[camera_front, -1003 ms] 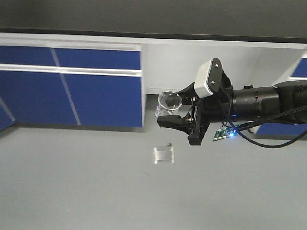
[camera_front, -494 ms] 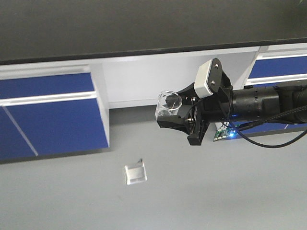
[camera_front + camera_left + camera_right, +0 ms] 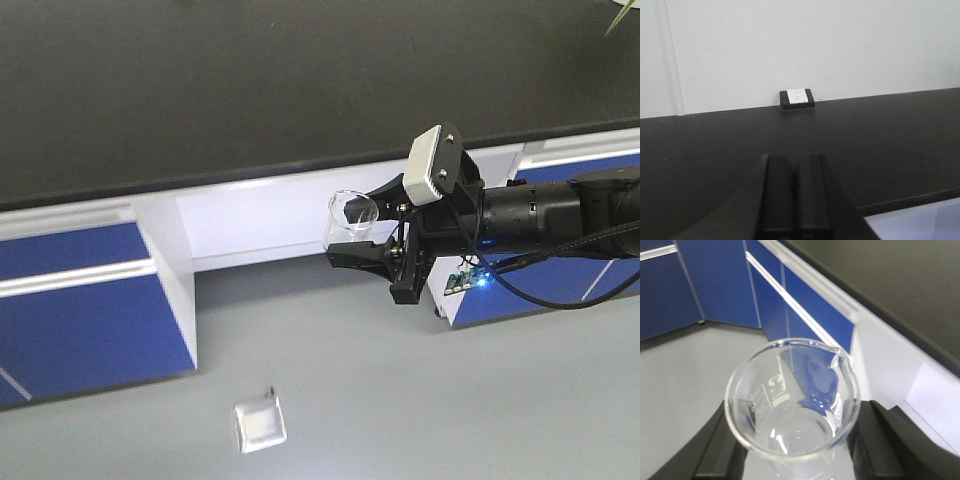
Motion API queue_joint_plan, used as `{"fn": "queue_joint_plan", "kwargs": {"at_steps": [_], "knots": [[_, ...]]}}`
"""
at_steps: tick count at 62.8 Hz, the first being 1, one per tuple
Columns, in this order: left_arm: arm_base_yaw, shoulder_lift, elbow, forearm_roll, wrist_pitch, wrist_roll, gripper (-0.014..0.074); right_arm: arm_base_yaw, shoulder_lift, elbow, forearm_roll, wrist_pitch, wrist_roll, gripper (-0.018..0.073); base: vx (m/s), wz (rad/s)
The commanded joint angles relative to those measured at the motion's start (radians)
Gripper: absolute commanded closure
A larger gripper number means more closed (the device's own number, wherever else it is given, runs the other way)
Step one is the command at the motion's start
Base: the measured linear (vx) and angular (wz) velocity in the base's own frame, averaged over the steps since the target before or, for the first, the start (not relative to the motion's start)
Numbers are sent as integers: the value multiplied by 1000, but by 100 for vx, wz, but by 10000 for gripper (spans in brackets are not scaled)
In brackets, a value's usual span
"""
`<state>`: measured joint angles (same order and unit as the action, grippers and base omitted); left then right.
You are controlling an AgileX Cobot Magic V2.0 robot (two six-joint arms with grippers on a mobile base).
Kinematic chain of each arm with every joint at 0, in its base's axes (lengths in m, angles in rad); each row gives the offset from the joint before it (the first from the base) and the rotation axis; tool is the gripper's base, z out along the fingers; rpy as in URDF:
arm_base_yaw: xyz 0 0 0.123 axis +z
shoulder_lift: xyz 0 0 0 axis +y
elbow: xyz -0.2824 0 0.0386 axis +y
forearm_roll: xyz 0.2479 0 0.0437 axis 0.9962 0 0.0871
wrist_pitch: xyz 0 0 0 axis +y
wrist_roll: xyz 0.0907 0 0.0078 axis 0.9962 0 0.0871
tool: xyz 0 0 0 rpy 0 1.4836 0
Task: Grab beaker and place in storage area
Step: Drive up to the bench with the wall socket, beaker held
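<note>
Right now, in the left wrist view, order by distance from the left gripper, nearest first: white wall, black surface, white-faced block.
1. black surface, just ahead of the left gripper.
2. white-faced block, at its far edge.
3. white wall, right behind the block.

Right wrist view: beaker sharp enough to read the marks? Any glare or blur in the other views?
Right wrist view: small clear glass beaker fairly sharp, white glints on rim, marks faint. Left wrist view: dim, black left claw soft up close. Front view: sharp, blue LED blooms slightly.
</note>
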<state>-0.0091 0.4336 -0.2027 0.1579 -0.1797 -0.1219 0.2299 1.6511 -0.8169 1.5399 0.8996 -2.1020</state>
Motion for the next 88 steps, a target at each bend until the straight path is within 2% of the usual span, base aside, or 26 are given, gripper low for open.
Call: {"fn": "queue_joint_plan", "kwargs": {"at_steps": [1,88], "knots": [[0,10,-33,-8,-86,-8,603,-4,-42,-20,50,64,-9,565,32,-8],[0,10,-33,-8,-86,-8,603,-4,-42,-20,50,59,-9,565,25,12]]}}
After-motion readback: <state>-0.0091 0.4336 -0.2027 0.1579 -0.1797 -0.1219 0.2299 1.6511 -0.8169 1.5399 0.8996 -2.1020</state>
